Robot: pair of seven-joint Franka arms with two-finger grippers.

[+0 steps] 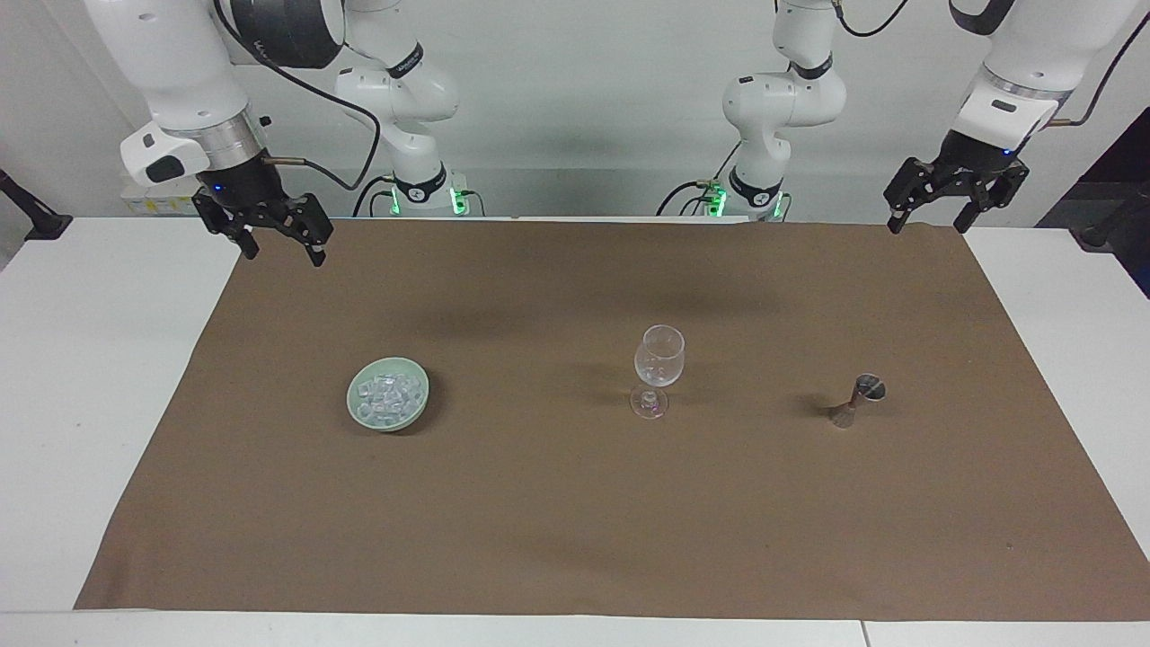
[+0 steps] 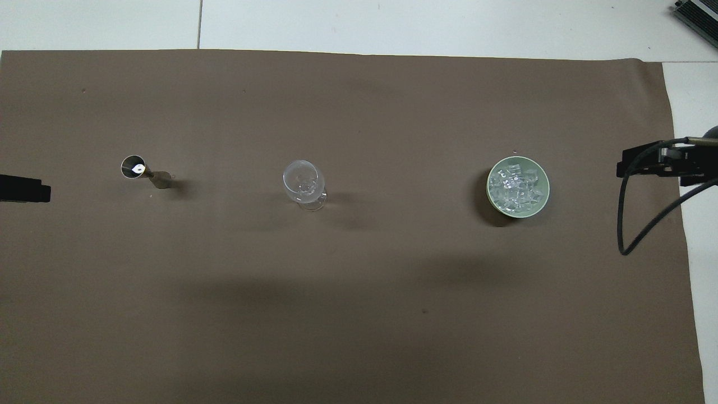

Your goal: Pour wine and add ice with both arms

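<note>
The ice (image 1: 388, 394) is a heap of small clear cubes in a pale green bowl (image 1: 356, 410) toward the right arm's end; it also shows in the overhead view (image 2: 515, 188). A clear stemmed glass (image 1: 659, 358) stands upright mid-cloth and looks empty. A small metal jigger (image 1: 858, 399) stands toward the left arm's end. My right gripper (image 1: 285, 255) is open and empty, raised over the cloth's edge at its own end. My left gripper (image 1: 928, 225) is open and empty, raised over the cloth's edge at its own end.
A brown cloth (image 1: 557, 521) covers most of the white table (image 1: 99, 377). In the overhead view the glass (image 2: 303, 180), jigger (image 2: 140, 170) and bowl (image 2: 546, 188) stand in one row. A black cable (image 2: 628, 224) loops below the right gripper (image 2: 645, 163).
</note>
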